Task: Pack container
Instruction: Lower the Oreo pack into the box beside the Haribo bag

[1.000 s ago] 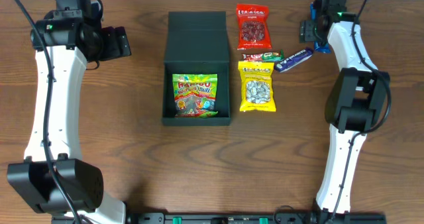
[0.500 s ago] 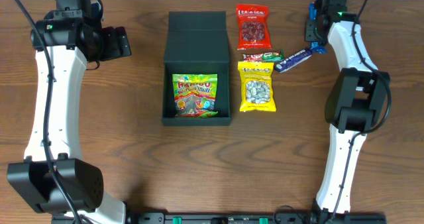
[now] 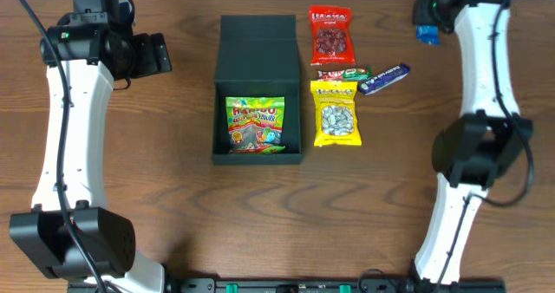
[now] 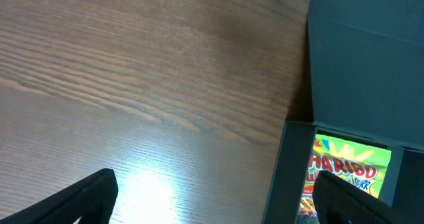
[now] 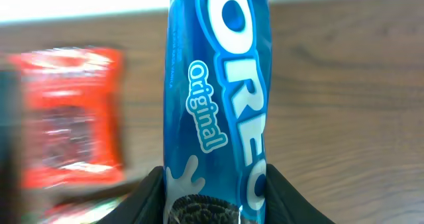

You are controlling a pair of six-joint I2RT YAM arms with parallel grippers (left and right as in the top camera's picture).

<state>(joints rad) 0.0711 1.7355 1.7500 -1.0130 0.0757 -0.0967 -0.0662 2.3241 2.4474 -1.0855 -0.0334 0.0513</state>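
Observation:
The container [image 3: 258, 150] is a dark box lying open at mid-table, its flap lid [image 3: 258, 37] folded back, with a Haribo packet [image 3: 255, 124] inside. My right gripper [image 3: 426, 17] is raised over the table's back right corner, shut on a blue Oreo packet [image 3: 424, 34]. In the right wrist view the Oreo packet [image 5: 218, 85] stands upright between the fingers [image 5: 149, 201]. My left gripper [image 3: 153, 55] hangs open to the left of the box. In its own view, the left gripper [image 4: 218, 204] spans bare wood and the container's wall [image 4: 288, 171], holding nothing.
Right of the box lie a red packet [image 3: 330, 35], a yellow packet [image 3: 336, 113], a green and red bar [image 3: 343, 74] and a blue bar [image 3: 384, 78]. The red packet [image 5: 69, 118] shows blurred in the right wrist view.
My right gripper has closed on the Oreo packet and risen with it toward the back edge. The left arm has not moved.

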